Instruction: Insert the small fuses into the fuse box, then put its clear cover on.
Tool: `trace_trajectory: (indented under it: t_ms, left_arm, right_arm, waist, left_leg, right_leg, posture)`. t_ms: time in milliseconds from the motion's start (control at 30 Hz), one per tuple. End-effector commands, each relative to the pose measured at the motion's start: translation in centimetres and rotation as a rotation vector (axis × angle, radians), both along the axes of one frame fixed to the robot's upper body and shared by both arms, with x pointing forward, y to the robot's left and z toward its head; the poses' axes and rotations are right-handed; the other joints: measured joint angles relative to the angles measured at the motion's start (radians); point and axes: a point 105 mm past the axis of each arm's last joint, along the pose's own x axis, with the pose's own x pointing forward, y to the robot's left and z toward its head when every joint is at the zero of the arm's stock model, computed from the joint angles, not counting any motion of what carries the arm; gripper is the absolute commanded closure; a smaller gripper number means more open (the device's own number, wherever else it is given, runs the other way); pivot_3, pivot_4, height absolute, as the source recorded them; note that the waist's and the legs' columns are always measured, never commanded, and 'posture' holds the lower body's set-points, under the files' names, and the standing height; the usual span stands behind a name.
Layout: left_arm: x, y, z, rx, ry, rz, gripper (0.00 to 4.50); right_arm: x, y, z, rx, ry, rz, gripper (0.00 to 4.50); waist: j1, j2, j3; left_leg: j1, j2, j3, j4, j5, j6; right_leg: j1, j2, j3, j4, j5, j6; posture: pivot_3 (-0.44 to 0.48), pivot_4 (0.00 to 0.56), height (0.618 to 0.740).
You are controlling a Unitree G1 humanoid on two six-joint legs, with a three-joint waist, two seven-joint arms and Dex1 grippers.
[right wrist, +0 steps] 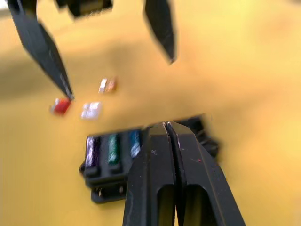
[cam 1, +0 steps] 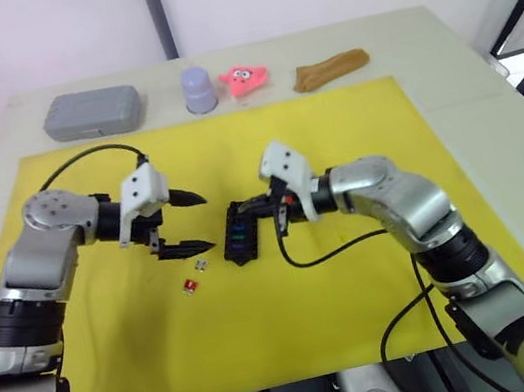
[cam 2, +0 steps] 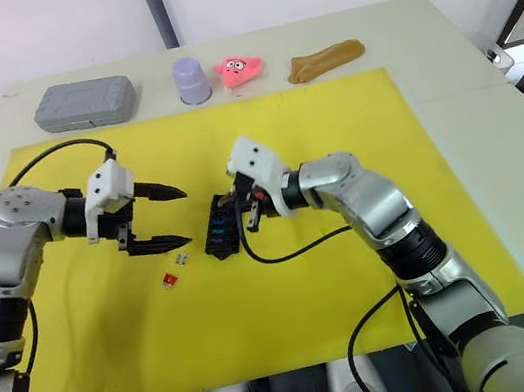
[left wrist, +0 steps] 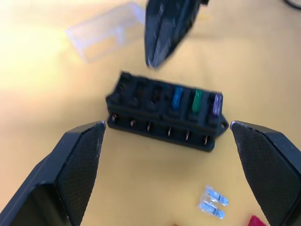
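With blue, green and purple blade fuses seated in the small black slotted fuse box (left wrist: pixel 165 112) mid-mat, insertion looks half done: the right gripper (right wrist: pixel 168 126), fingers pressed together and empty, hovers above it, while the wide-open, empty left gripper (cam 1: pixel 192 223) must next pick a loose red fuse (cam 1: pixel 190 286) lying nearby.

Silver arms, white wrists, black cables, black jaws.
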Motion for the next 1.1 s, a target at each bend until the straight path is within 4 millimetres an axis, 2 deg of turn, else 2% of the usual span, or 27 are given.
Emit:
trace_trajectory:
  t_ms: [33,200,233,333,467,500,533,667,833,900,1100]
  left_arm:
    - [-1.0,1.4,2.2,-0.029,-0.029,0.007,0.00]
    - [-2.3,5.1,2.1,0.077,0.015,0.061,0.00]
    - [-2.5,6.1,2.0,0.111,0.022,0.077,0.00]
    - [-3.1,8.5,1.6,0.187,0.057,0.124,0.00]
    - [-3.5,11.9,1.0,0.252,0.094,0.209,0.00]
    - [-3.6,12.5,0.9,0.261,0.100,0.225,0.00]
    - [-3.5,13.1,0.8,0.264,0.106,0.249,0.00]
    - [-3.5,14.4,0.5,0.271,0.119,0.293,0.00]
    - [-3.4,13.8,0.3,0.264,0.120,0.271,0.00]
    - [-3.5,13.3,0.2,0.258,0.133,0.251,0.00]
    - [-2.8,9.9,-0.3,0.140,0.214,0.178,0.00]
  right_arm:
    - [-0.8,-1.4,3.1,0.009,-0.117,0.016,4.44]
    - [-2.9,-5.1,3.7,-0.085,-0.139,0.066,4.44]
    - [-3.3,-6.1,3.7,-0.116,-0.138,0.071,4.21]
    - [-4.3,-8.5,3.4,-0.194,-0.129,0.079,3.12]
    - [-5.4,-11.4,2.9,-0.286,-0.101,0.074,1.13]
    - [-5.6,-12.0,2.9,-0.301,-0.093,0.073,0.44]
    - [-5.7,-12.6,2.8,-0.320,-0.087,0.063,0.10]
    - [-5.5,-14.4,2.7,-0.353,-0.083,0.015,0.10]
    - [-5.4,-14.1,2.9,-0.340,-0.102,0.018,0.10]
    - [-5.1,-13.3,3.3,-0.317,-0.126,0.025,0.10]
    - [-5.0,-8.9,4.6,-0.228,-0.190,0.127,0.10]
  waist:
    - [0.000,0.000,0.000]
    - [0.001,0.000,0.000]
    - [0.003,0.000,0.000]
    - [0.015,0.000,0.000]
    - [0.026,0.000,0.000]
    - [0.026,0.000,0.000]
    - [0.027,0.000,0.000]
    - [0.029,0.000,0.000]
    - [0.028,0.000,0.000]
    - [0.026,0.000,0.000]
    - [0.025,0.000,0.000]
  left_leg:
    - [0.000,0.000,0.000,0.000,0.000,0.000]
    - [0.000,0.000,0.000,-0.001,0.000,0.000]
    - [0.000,0.000,0.000,-0.001,0.000,0.000]
    - [0.000,0.000,0.001,-0.001,0.000,0.000]
    - [0.001,0.000,0.004,-0.001,-0.001,0.001]
    - [0.001,0.000,0.007,-0.001,-0.001,0.001]
    - [0.001,0.000,0.008,-0.001,-0.001,0.001]
    - [0.001,0.000,0.009,-0.001,-0.001,0.002]
    - [0.002,0.001,0.009,-0.001,-0.001,0.002]
    - [0.002,0.001,0.009,-0.001,-0.001,0.002]
    - [0.002,0.002,0.009,-0.001,-0.001,0.002]
  right_leg:
    - [0.000,0.000,0.000,0.000,0.000,0.000]
    - [0.000,0.000,0.000,-0.001,0.000,0.000]
    - [0.000,0.000,0.000,-0.001,0.000,0.000]
    - [0.001,0.000,0.000,-0.002,0.000,0.000]
    - [0.001,0.000,0.000,-0.002,0.000,0.000]
    - [0.002,0.001,0.000,-0.002,0.000,0.000]
    - [0.002,0.001,0.000,-0.002,0.000,0.000]
    - [0.002,0.001,0.000,-0.002,0.000,0.000]
    - [0.002,0.001,0.001,-0.002,0.000,0.000]
    - [0.002,0.001,0.001,-0.002,0.000,0.000]
    - [0.002,0.001,0.001,-0.002,0.000,0.000]
  posture:
    - [0.000,0.150,0.740]
    - [0.000,0.150,0.740]
    - [0.000,0.150,0.740]
    - [0.000,0.150,0.740]
    - [0.000,0.150,0.740]
    - [0.000,0.150,0.740]
    - [0.000,0.150,0.740]
    - [0.000,0.150,0.740]
    - [0.000,0.150,0.740]
    - [0.000,0.150,0.740]
    - [0.000,0.150,0.740]
